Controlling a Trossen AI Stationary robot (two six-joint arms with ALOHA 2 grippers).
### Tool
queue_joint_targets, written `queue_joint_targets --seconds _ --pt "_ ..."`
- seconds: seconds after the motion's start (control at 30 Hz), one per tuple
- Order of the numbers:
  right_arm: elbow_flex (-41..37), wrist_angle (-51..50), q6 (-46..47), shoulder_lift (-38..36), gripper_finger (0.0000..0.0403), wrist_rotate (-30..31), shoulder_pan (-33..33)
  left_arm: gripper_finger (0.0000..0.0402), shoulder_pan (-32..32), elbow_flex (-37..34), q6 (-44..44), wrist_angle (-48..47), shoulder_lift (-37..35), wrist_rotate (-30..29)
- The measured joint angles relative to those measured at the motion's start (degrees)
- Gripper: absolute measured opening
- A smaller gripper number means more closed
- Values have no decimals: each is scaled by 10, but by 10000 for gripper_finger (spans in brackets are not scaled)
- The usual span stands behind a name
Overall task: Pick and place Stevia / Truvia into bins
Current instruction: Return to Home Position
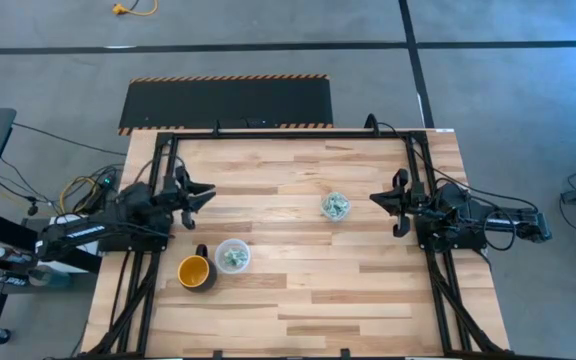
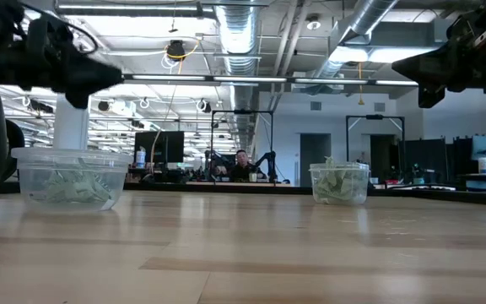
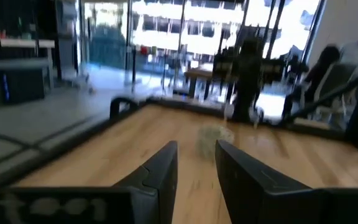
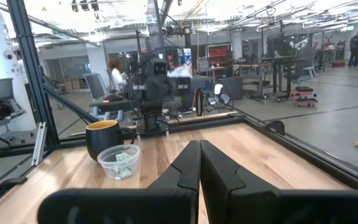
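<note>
Two clear plastic cups stand upright on their bases on the wooden table, both holding pale green and white sachets. One cup [image 1: 232,256] [image 2: 70,177] [image 4: 119,162] is beside the yellow-orange mug [image 1: 194,271]. The other cup [image 1: 335,206] [image 2: 339,182] [image 3: 213,138] stands right of the table's middle. I see no loose sachet on the tabletop. My left gripper [image 1: 206,193] [image 3: 196,146] hovers open at the table's left side, raised above the wood. My right gripper [image 1: 376,199] [image 4: 199,144] hovers shut at the right side, just right of the second cup. Neither holds anything.
The yellow-orange mug [image 4: 103,138] stands close to the left cup, toward the table's near-left part. Black frame rails [image 1: 268,132] run along the table's far edge and down both sides. Bare wood [image 1: 308,300] spreads across the near half. A person [image 2: 241,162] sits far behind the table.
</note>
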Motion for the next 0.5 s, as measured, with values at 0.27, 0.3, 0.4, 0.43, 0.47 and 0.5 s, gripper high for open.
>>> queue_joint_targets --seconds 0.27,0.3,0.4,0.43,0.47,0.5 --pt "0 -1 0 0 0 0 0 98 0 3 2 -41 13 -23" --pt "0 -3 0 0 0 0 0 98 0 4 2 -43 14 -23" --pt "0 -6 0 0 0 0 0 98 0 5 2 -46 15 -24" --pt "0 -6 0 1 0 0 0 98 0 5 2 -46 15 -24" --pt "0 -8 0 1 0 0 0 98 0 5 2 -47 15 -24" --pt "0 -8 0 1 0 0 0 98 0 5 2 -48 15 -24"
